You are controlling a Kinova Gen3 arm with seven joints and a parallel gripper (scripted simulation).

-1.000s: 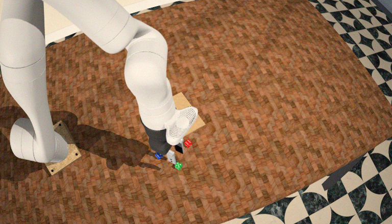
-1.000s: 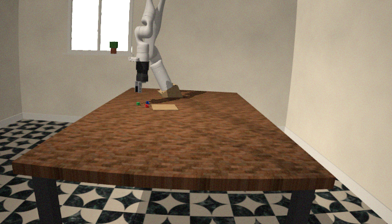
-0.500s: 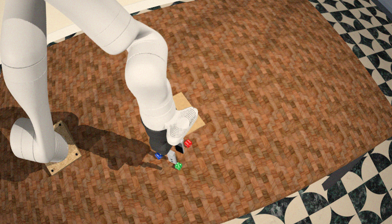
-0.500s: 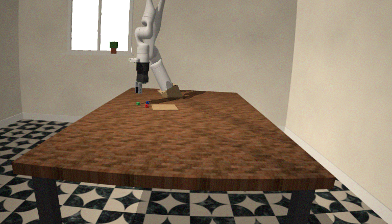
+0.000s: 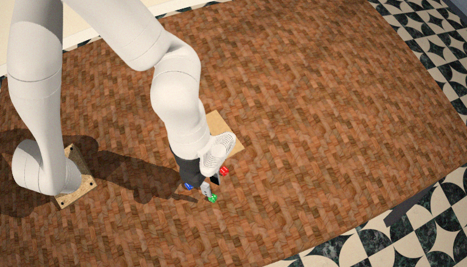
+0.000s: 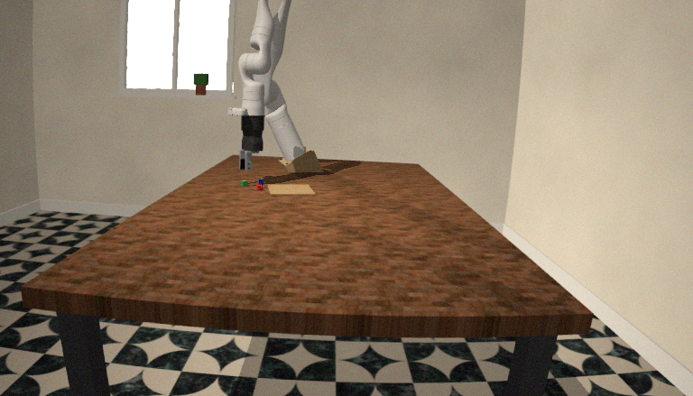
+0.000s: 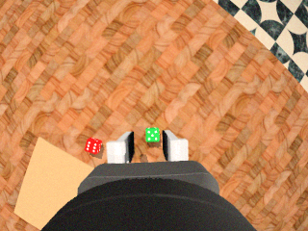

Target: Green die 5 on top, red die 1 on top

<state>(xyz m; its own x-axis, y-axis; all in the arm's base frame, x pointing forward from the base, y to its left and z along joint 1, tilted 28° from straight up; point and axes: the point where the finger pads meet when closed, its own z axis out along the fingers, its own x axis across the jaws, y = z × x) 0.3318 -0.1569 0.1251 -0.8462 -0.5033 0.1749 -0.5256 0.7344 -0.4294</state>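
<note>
Green cube die with white pips [image 5: 212, 197] [image 6: 244, 182] [image 7: 152, 135] sits on the table below the two-finger metal gripper [image 5: 210, 183] [image 6: 244, 161] [image 7: 148, 141], whose fingers stand apart, nothing between them. Probably light, stiff, maybe slick: I'd grip opposite side faces, centred and square, lest it twist out.

My arm reaches out from its base and bends down at the wrist, the black wrist section [image 5: 189, 171] [image 6: 252, 133] upright. Jaws [image 5: 210, 185] [image 6: 244, 161] point downward, parted, nothing between them; they hang above the desk, not touching it.
</note>
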